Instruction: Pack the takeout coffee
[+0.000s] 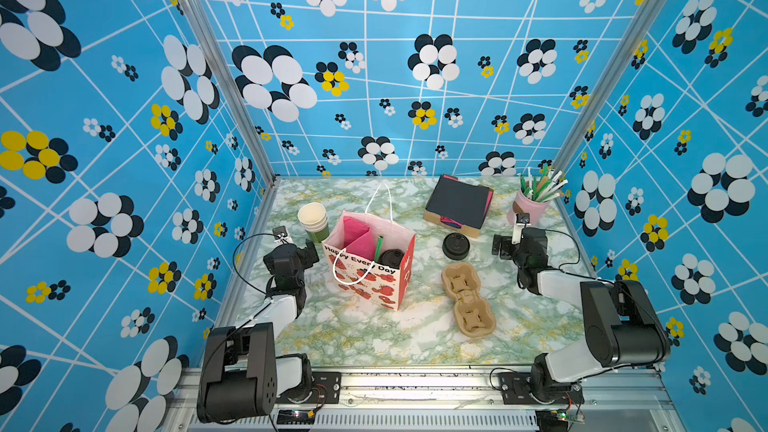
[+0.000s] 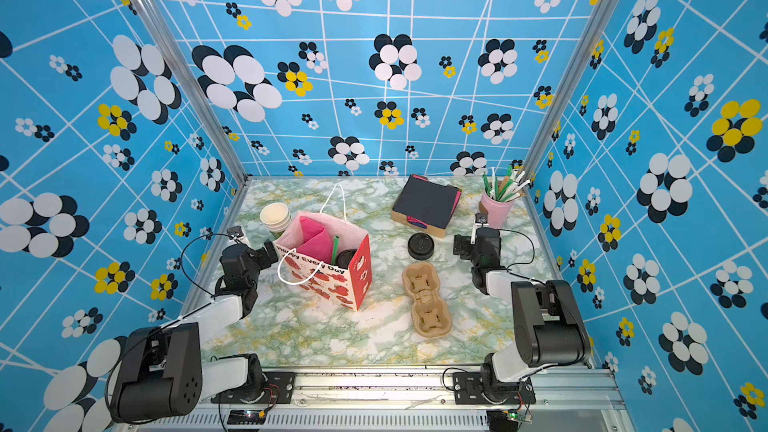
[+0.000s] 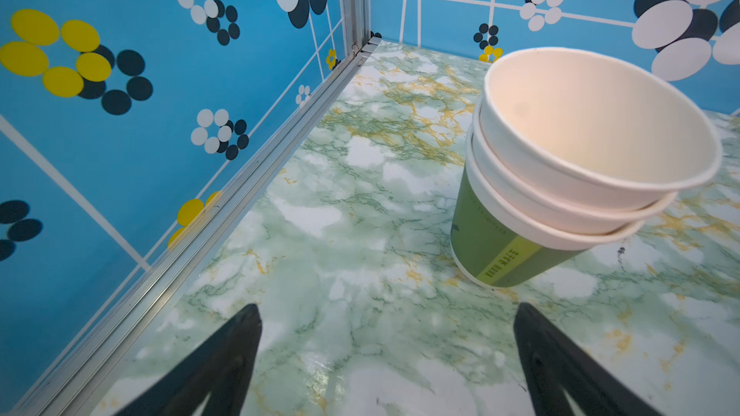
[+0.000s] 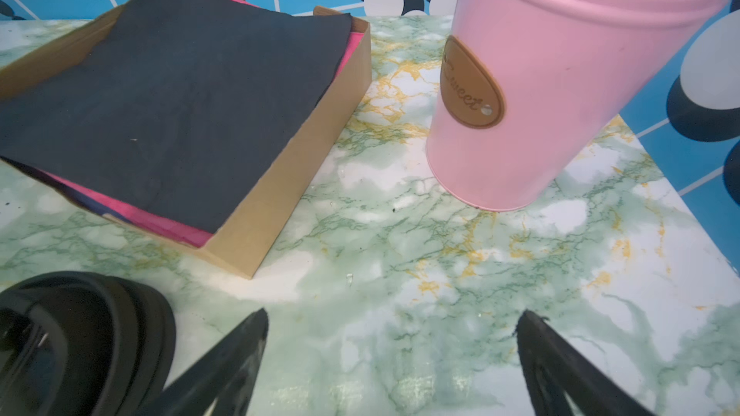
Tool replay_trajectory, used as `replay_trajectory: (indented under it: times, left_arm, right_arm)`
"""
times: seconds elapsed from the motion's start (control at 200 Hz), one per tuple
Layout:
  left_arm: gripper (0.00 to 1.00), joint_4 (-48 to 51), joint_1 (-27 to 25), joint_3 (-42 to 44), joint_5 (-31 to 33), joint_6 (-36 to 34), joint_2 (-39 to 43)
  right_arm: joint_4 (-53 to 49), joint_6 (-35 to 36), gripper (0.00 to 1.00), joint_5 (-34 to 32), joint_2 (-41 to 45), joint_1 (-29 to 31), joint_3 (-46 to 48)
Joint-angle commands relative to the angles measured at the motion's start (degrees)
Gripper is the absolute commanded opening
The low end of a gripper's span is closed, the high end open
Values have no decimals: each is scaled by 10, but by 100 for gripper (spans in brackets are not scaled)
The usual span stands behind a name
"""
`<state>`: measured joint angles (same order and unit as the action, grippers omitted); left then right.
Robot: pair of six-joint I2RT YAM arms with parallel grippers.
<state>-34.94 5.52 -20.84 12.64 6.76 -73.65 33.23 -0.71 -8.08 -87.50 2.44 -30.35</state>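
Takeout coffee (image 1: 390, 258) sits inside the gift bag (image 1: 376, 284) beside a green straw (image 1: 379, 248). Left gripper (image 3: 386, 312) and right gripper (image 4: 392, 316) hang open, empty; any withdrawal should avoid snagging the bag.

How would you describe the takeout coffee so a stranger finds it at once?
Find the red-and-white gift bag standing on the table. Inside, beside a green straw and pink tissue, sits the takeout coffee, only its black lid showing. The loose black lids lie outside it.

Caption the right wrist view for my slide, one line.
Open right claw above the marble table, facing a pink tin, a cardboard box of dark paper sheets and stacked black lids.
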Motion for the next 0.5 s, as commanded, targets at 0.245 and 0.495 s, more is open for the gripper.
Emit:
replay_trajectory:
  times: [0.245, 0.495]
  left_arm:
    - [99, -57, -11, 2, -28, -40, -18]
    - [99, -44, -14, -7, -51, -52, -24]
  right_arm:
    - [184, 2, 99, 20, -7, -9, 85]
    - [190, 2, 99, 19, -10, -10, 88]
